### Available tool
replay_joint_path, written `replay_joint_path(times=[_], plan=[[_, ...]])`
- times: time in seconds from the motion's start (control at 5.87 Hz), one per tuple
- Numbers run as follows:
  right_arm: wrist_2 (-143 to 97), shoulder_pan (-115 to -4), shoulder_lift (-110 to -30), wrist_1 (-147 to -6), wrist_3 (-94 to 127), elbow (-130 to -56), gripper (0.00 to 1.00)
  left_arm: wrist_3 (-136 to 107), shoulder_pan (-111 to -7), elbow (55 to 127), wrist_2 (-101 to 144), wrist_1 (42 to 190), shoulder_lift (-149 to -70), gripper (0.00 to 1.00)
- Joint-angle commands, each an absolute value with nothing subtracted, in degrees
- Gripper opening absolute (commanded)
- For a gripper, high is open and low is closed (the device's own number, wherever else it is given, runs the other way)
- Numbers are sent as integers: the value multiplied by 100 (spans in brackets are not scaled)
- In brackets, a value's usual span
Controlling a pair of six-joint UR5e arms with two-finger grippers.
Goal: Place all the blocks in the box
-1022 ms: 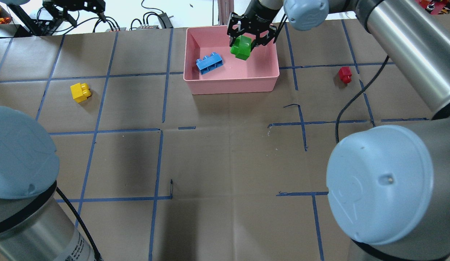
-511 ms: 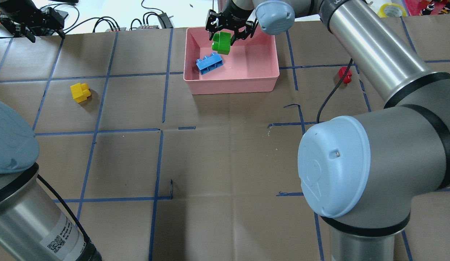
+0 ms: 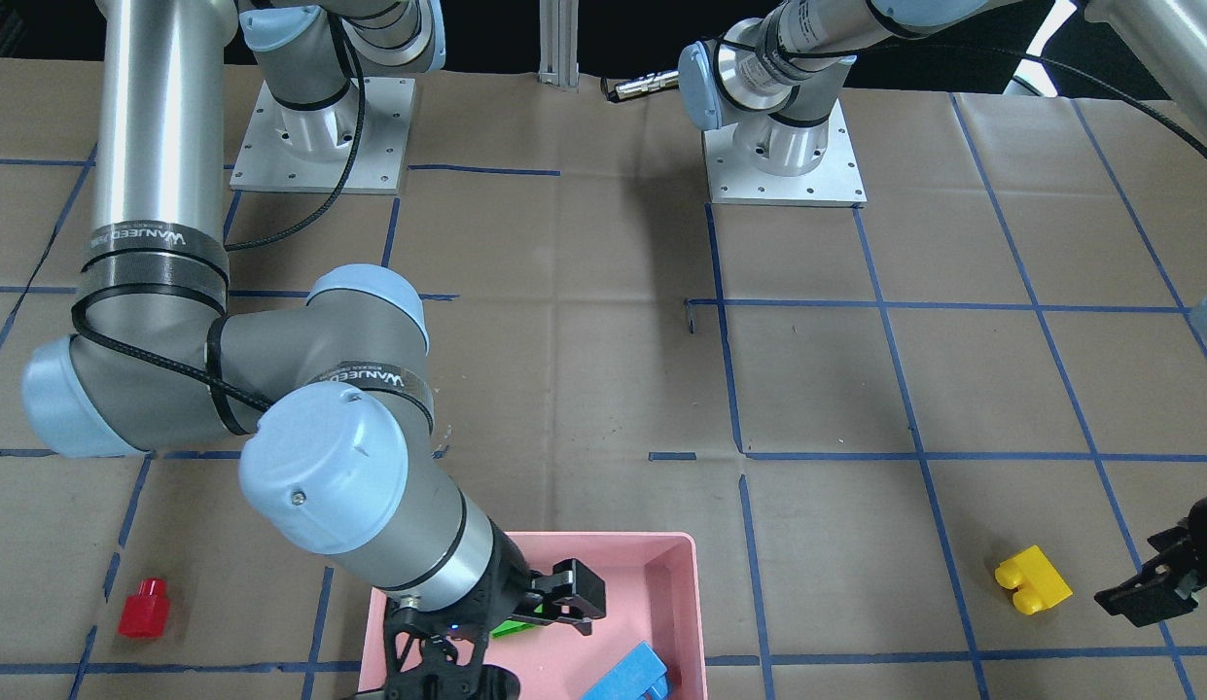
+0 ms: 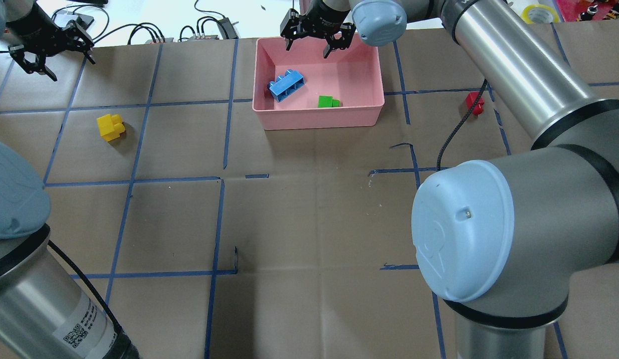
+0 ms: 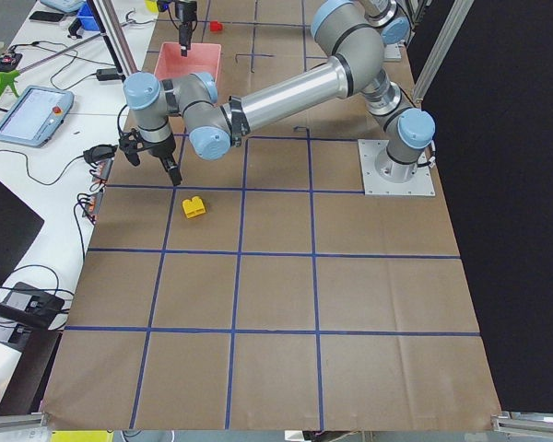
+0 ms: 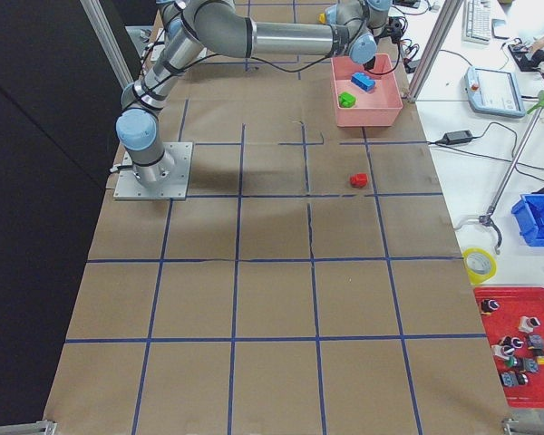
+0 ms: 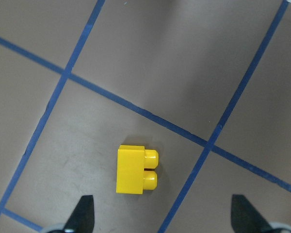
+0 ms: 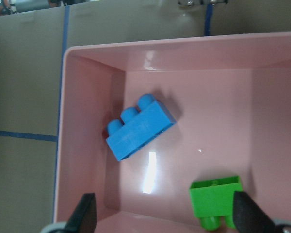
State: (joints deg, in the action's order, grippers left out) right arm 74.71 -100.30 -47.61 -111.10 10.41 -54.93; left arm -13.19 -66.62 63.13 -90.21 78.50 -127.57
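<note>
The pink box stands at the table's far middle. In it lie the blue block and the green block, which both also show in the right wrist view, the blue one and the green one. My right gripper hangs open and empty over the box's far edge. The yellow block lies on the table at left. My left gripper is open above the table, beyond the yellow block, apart from it. The red block lies right of the box.
Brown paper with blue tape lines covers the table. Cables and small devices lie past the far edge. The two arm bases are bolted at the robot's side.
My right gripper has opened and let go of the green block, which now lies in the box near its front wall. My left gripper has moved slightly nearer the yellow block.
</note>
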Motion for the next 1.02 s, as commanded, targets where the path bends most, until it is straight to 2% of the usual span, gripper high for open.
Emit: replay_joint_path(times=[0.0,0.17,0.34,0.51,0.68,0.85], plan=[[8156,-9583,-5472,-10055,156,-5816,99,-1635,-6645,6800,-9070,7221,-12858,100],[8200,-9206,-5928,-9428,-529,-6201,97,-1678,-6601,7177,-9053,6885,-12867,100],[8627,-8750,-6402,-9413,-936,-6579,86,-1644,-6601,7650,-9053,6221,-12989,100],[8718,-8388,-6503,-9430,-1315,-6853,85,-1617,-6601,8003,-9053,5701,-12999,100],[8719,-7985,-6373,-9639,-1640,-6916,85,-1591,-6601,8059,-9061,5504,-13025,100],[8684,-7754,-6268,-10590,-1696,-7135,86,-1582,-6592,8051,-9062,5345,-13130,100]])
